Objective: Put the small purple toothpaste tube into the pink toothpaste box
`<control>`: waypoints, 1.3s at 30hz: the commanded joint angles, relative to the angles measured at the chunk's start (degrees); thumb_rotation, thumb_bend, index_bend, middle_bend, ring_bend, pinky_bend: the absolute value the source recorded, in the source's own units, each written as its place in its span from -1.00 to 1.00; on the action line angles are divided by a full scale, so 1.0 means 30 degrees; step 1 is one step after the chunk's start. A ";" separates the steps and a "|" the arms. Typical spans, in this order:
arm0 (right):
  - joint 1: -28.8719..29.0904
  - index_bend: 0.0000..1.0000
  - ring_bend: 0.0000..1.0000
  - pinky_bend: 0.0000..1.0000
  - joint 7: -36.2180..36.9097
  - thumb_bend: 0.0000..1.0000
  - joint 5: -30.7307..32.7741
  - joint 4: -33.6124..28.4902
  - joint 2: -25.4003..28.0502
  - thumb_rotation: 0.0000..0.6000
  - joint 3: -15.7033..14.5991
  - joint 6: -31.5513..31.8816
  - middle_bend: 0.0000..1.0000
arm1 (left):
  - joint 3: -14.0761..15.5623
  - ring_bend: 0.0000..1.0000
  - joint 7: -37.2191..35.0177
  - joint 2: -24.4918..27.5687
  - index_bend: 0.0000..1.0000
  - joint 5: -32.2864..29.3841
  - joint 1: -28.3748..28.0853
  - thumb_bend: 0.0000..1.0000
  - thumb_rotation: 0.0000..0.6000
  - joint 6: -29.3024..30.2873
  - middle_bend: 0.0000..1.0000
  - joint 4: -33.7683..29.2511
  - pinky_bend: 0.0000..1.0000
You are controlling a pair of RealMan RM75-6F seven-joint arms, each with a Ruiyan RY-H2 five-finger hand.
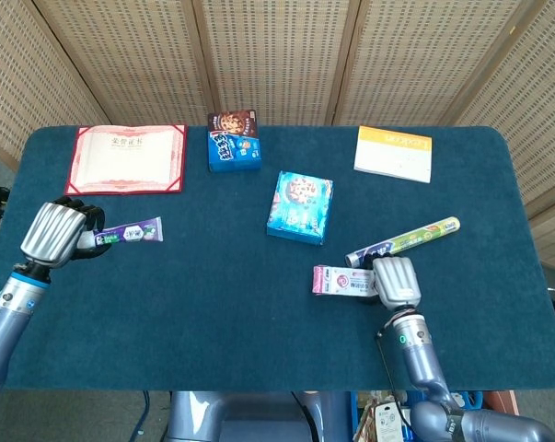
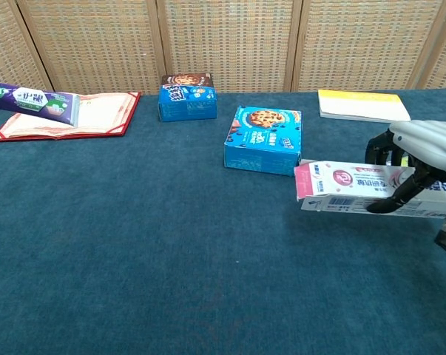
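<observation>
My left hand grips the small purple toothpaste tube at the table's left side, the tube pointing right; in the chest view the tube shows at the far left, with the hand itself cut off by the frame edge. My right hand holds the pink toothpaste box lifted off the cloth, its pink end pointing left. In the chest view the box hangs level above the table in the fingers of that hand.
A blue cookie box lies in the middle, a smaller blue box behind it. A red certificate folder lies at back left, a yellow-white booklet at back right. A foil roll lies just behind my right hand.
</observation>
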 commanded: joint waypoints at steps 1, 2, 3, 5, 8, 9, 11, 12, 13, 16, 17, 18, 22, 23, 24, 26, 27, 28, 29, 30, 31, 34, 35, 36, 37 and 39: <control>0.0058 0.18 -0.09 0.04 -0.0009 -1.00 0.0524 -0.1127 0.0071 1.00 0.0602 0.0138 0.10 | -0.0036 0.10 -0.0239 0.0203 0.84 0.0292 -0.0043 -0.38 1.00 0.0238 0.37 -0.0550 -0.04; 0.0047 0.18 -0.09 0.04 0.0184 -1.00 0.0811 -0.1566 0.0097 1.00 0.0816 0.0070 0.10 | -0.0040 0.10 -0.0326 0.0285 0.84 0.0405 -0.0062 -0.38 1.00 0.0308 0.37 -0.0752 -0.04; 0.0030 0.18 -0.09 0.04 0.0418 -1.00 0.1112 -0.2022 0.0134 1.00 0.1031 -0.0017 0.10 | -0.0049 0.10 -0.0363 0.0374 0.84 0.0527 -0.0091 -0.38 1.00 0.0376 0.37 -0.0938 -0.04; 0.0028 0.18 -0.09 0.04 0.1004 -1.00 0.1888 -0.3059 0.0271 1.00 0.1556 -0.0311 0.10 | -0.0078 0.10 -0.0273 0.0565 0.84 0.0822 -0.0162 -0.38 1.00 0.0564 0.37 -0.1344 -0.04; 0.0148 0.18 -0.09 0.04 0.1420 -1.00 0.2601 -0.3988 0.0496 1.00 0.2054 -0.0670 0.10 | -0.0135 0.10 -0.0146 0.0749 0.84 0.1072 -0.0233 -0.38 1.00 0.0745 0.37 -0.1892 -0.04; 0.0210 0.18 -0.09 0.04 0.1364 -1.00 0.2677 -0.4129 0.0544 1.00 0.2132 -0.0675 0.10 | -0.0147 0.10 -0.0106 0.0792 0.84 0.1127 -0.0257 -0.38 1.00 0.0768 0.37 -0.2047 -0.04; 0.0338 0.18 -0.09 0.04 0.1130 -1.00 0.2730 -0.4350 0.0559 1.00 0.2249 -0.0496 0.10 | -0.0142 0.10 0.0004 0.0877 0.84 0.1238 -0.0303 -0.38 1.00 0.0774 0.37 -0.2389 -0.04; 0.0413 0.18 -0.09 0.04 0.1005 -1.00 0.2780 -0.4502 0.0543 1.00 0.2306 -0.0403 0.10 | -0.0130 0.10 0.0107 0.0904 0.84 0.1321 -0.0330 -0.38 1.00 0.0784 0.37 -0.2571 -0.04; 0.0479 0.18 -0.09 0.04 0.0933 -1.00 0.2882 -0.4657 0.0537 1.00 0.2378 -0.0349 0.10 | -0.0118 0.10 0.0191 0.0914 0.84 0.1371 -0.0349 -0.38 1.00 0.0782 0.37 -0.2729 -0.04; 0.0712 0.18 -0.09 0.04 0.0862 -1.00 0.3230 -0.5090 0.0572 1.00 0.2670 -0.0370 0.10 | -0.0054 0.10 0.0424 0.0855 0.84 0.1541 -0.0429 -0.38 1.00 0.0726 0.37 -0.3114 -0.04; 0.0805 0.18 -0.09 0.04 0.0821 -1.00 0.3392 -0.5233 0.0611 1.00 0.2778 -0.0395 0.10 | -0.0025 0.10 0.0500 0.0829 0.84 0.1550 -0.0459 -0.38 1.00 0.0647 0.37 -0.3227 -0.04; 0.0900 0.18 -0.09 0.04 0.0790 -1.00 0.3514 -0.5379 0.0643 1.00 0.2882 -0.0411 0.10 | 0.0006 0.10 0.0557 0.0813 0.84 0.1543 -0.0502 -0.38 1.00 0.0527 0.37 -0.3343 -0.04; 0.1199 0.18 -0.09 0.04 0.0573 -1.00 0.3815 -0.5713 0.0725 1.00 0.3001 -0.0382 0.10 | -0.0015 0.10 0.0722 0.0752 0.84 0.1434 -0.0665 -0.38 1.00 0.0204 0.37 -0.3786 -0.04; 0.1274 0.18 -0.09 0.04 0.0506 -1.00 0.3917 -0.5754 0.0707 1.00 0.2967 -0.0366 0.10 | -0.0042 0.10 0.0554 0.0763 0.84 0.1260 -0.0715 -0.38 1.00 0.0009 0.37 -0.4043 -0.04; 0.1323 0.18 -0.09 0.04 0.0481 -1.00 0.3980 -0.5789 0.0686 1.00 0.2950 -0.0345 0.10 | -0.0077 0.10 0.0444 0.0793 0.83 0.1081 -0.0767 -0.38 1.00 -0.0188 0.37 -0.4267 -0.04; 0.1431 0.18 -0.09 0.04 0.0445 -1.00 0.4044 -0.5828 0.0605 1.00 0.2936 -0.0270 0.11 | -0.0167 0.10 0.0400 0.0859 0.83 0.0694 -0.0894 -0.38 1.00 -0.0615 0.37 -0.4681 -0.04; 0.1488 0.18 -0.09 0.04 0.0416 -1.00 0.4058 -0.5846 0.0558 1.00 0.2917 -0.0234 0.11 | -0.0207 0.10 0.0445 0.0890 0.83 0.0470 -0.0962 -0.38 1.00 -0.0863 0.37 -0.4892 -0.04; 0.1567 0.18 -0.09 0.04 0.0367 -1.00 0.4084 -0.5880 0.0508 1.00 0.2887 -0.0204 0.11 | -0.0261 0.10 0.0549 0.0913 0.83 0.0204 -0.1060 -0.38 1.00 -0.1165 0.37 -0.5148 -0.04; 0.1626 0.18 -0.09 0.04 0.0316 -1.00 0.4108 -0.5908 0.0476 1.00 0.2868 -0.0173 0.10 | -0.0309 0.10 0.0659 0.0903 0.83 0.0036 -0.1126 -0.38 1.00 -0.1334 0.37 -0.5298 -0.04; 0.1665 0.18 -0.09 0.04 0.0279 -1.00 0.4120 -0.5927 0.0455 1.00 0.2862 -0.0141 0.10 | -0.0340 0.10 0.0740 0.0882 0.84 -0.0076 -0.1165 -0.38 1.00 -0.1431 0.37 -0.5388 -0.04; 0.1716 0.18 -0.09 0.04 0.0229 -1.00 0.4147 -0.5948 0.0417 1.00 0.2849 -0.0086 0.10 | -0.0389 0.10 0.0850 0.0846 0.84 -0.0265 -0.1211 -0.38 1.00 -0.1567 0.37 -0.5529 -0.04; 0.1871 0.18 -0.09 0.04 0.0152 -1.00 0.4328 -0.6053 0.0340 1.00 0.2864 0.0023 0.11 | -0.0604 0.10 0.0894 0.0662 0.84 -0.0907 -0.1324 -0.38 1.00 -0.1879 0.37 -0.6088 -0.04; 0.1902 0.18 -0.09 0.04 0.0155 -1.00 0.4367 -0.6087 0.0326 1.00 0.2874 0.0068 0.11 | -0.0647 0.10 0.0880 0.0653 0.84 -0.1093 -0.1360 -0.38 1.00 -0.2010 0.37 -0.6262 -0.04; 0.1932 0.18 -0.09 0.04 0.0155 -1.00 0.4418 -0.6121 0.0310 1.00 0.2885 0.0113 0.11 | -0.0681 0.10 0.0922 0.0667 0.84 -0.1245 -0.1413 -0.38 1.00 -0.2157 0.37 -0.6407 -0.04; 0.1972 0.18 -0.09 0.04 0.0143 -1.00 0.4496 -0.6179 0.0294 1.00 0.2908 0.0150 0.11 | -0.0711 0.10 0.1069 0.0684 0.84 -0.1340 -0.1493 -0.38 1.00 -0.2302 0.37 -0.6510 -0.04; 0.2059 0.18 -0.09 0.04 0.0127 -1.00 0.4652 -0.6305 0.0268 1.00 0.2966 0.0208 0.11 | -0.0768 0.10 0.1373 0.0697 0.84 -0.1463 -0.1620 -0.38 1.00 -0.2477 0.37 -0.6702 -0.04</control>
